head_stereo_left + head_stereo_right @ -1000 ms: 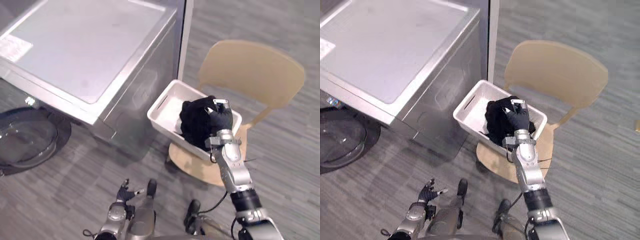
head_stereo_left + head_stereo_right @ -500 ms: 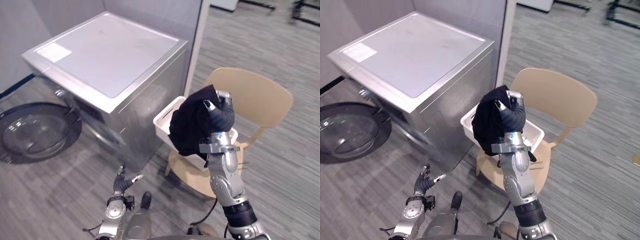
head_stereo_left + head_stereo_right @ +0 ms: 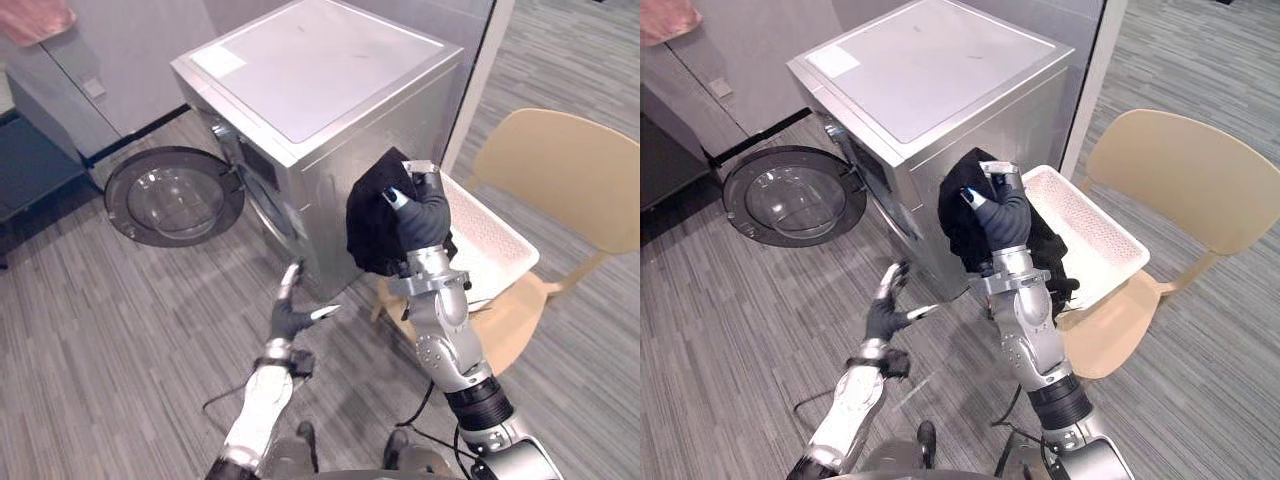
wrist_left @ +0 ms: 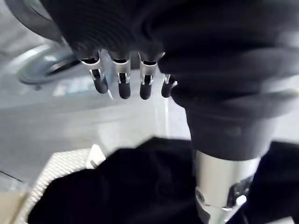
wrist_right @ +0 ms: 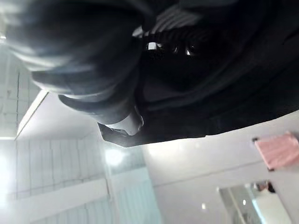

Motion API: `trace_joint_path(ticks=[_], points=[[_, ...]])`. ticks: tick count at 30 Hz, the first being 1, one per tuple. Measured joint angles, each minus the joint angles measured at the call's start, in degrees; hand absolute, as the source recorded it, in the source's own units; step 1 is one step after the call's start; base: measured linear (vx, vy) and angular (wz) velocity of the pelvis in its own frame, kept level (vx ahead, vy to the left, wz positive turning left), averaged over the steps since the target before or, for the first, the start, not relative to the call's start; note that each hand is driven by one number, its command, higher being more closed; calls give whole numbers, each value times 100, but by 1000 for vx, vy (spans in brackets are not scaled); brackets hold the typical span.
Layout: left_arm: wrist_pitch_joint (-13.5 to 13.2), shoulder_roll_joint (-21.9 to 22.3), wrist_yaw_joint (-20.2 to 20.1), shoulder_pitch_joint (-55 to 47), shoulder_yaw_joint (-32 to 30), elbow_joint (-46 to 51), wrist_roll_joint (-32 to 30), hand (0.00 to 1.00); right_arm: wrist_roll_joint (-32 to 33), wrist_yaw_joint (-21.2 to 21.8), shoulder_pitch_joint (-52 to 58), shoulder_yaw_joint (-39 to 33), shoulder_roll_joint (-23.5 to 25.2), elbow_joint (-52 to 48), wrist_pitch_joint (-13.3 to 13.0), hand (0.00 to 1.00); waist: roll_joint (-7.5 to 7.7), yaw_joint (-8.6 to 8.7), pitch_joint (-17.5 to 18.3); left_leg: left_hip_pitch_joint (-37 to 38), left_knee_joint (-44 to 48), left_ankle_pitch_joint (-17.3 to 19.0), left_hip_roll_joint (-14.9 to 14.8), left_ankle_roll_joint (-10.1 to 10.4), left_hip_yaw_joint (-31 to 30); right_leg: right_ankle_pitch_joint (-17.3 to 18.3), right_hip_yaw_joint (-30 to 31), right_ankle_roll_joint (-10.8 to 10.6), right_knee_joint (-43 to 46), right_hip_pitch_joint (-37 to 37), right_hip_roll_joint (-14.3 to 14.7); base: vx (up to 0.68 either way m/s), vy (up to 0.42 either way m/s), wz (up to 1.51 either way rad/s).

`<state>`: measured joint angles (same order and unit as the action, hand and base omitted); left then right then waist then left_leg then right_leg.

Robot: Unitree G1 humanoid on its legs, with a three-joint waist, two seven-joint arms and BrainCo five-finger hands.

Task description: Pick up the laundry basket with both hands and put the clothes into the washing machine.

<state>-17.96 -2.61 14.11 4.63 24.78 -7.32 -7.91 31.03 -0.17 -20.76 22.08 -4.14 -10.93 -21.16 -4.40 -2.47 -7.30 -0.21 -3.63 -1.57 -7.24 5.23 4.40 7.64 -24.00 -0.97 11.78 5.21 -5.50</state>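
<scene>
My right hand [image 3: 420,215] is raised in front of the washing machine's corner, shut on a bundle of black clothes [image 3: 372,222] that hangs from it. In the right wrist view the black cloth [image 5: 224,88] wraps over the fingers. The white laundry basket [image 3: 490,245] lies on the tan chair [image 3: 565,170] behind the hand, its mesh bottom bare. The silver washing machine [image 3: 320,80] stands at the centre, its round door [image 3: 175,197] swung open to the left. My left hand [image 3: 292,315] is low, open with straight fingers, below the machine's front corner.
A grey cabinet [image 3: 110,70] stands behind the open door, with a pink cloth [image 3: 35,18] at the top left corner. A glass partition edge [image 3: 478,70] rises behind the machine. Grey striped floor spreads to the left and front.
The camera has swung left, bringing the machine's open door into view. My right hand has carried the black clothes off the basket towards the machine. My left hand has risen.
</scene>
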Motion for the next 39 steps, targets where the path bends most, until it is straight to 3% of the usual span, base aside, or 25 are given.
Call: trace_joint_path(ticks=[3,8,9,15,19,20,25,28,34,35,39], points=[[27,14,230,400,240,-118,-432,0,246,66,-45,572,364,-193,9,100,151,11,127,89,14,-4,136,-4,-14,-247,31,-158,-378,-270,-64,-53,127,11],[217,14,778,1087,265,-444,-868,0,898,171,-352,1594,707,-193,20,100,228,4,339,119,49,-51,290,-72,-33,-665,62,-239,-1000,-583,-59,-63,90,4],[256,15,853,1224,270,-482,-883,100,1000,171,-395,1706,738,-192,24,100,230,1,343,119,44,-60,299,-85,-32,-726,68,-245,-1069,-606,-53,-122,64,-2],[534,15,1171,2004,285,-975,-1097,100,1555,169,-415,1973,769,-177,29,100,224,41,418,195,-100,-153,327,-215,68,-1121,230,-197,-1478,-702,25,-98,32,-14],[525,14,1220,2004,277,-959,-1076,100,1574,243,-394,2089,741,-177,56,100,230,110,476,266,-158,-161,325,-208,80,-1185,238,-197,-1571,-781,47,-38,12,-1],[526,12,1220,2003,258,-945,-1076,100,1573,319,-367,2093,697,-177,84,0,230,110,479,273,-158,-162,326,-208,81,-1197,240,-209,-1591,-794,50,0,0,0],[523,15,1104,1653,164,-868,-1023,100,1473,518,57,2044,512,-158,165,0,228,137,579,267,-159,-174,331,-224,82,-1209,247,-214,-1615,-794,53,27,2,-1],[522,33,965,1057,-39,-712,-835,100,976,513,405,1701,346,-136,169,0,227,150,612,272,-163,-174,334,-225,77,-1202,239,-223,-1619,-806,56,63,-1,1],[479,-2,762,26,-873,-607,-624,100,-1162,123,1238,449,-351,70,158,0,224,130,610,276,-166,-174,338,-224,24,-1188,214,-225,-1624,-837,74,14,4,4],[478,-3,744,-3,-897,-607,-624,100,-1210,114,1276,420,-376,71,158,0,223,130,609,273,-167,-174,337,-224,22,-1186,212,-227,-1623,-837,74,-8,2,4],[402,-152,551,-660,-1261,-682,-617,100,-2387,-105,2200,-275,-882,191,157,0,207,137,599,167,-181,-170,324,-222,-48,-1124,177,-208,-1614,-801,77,-14,-2,7]])
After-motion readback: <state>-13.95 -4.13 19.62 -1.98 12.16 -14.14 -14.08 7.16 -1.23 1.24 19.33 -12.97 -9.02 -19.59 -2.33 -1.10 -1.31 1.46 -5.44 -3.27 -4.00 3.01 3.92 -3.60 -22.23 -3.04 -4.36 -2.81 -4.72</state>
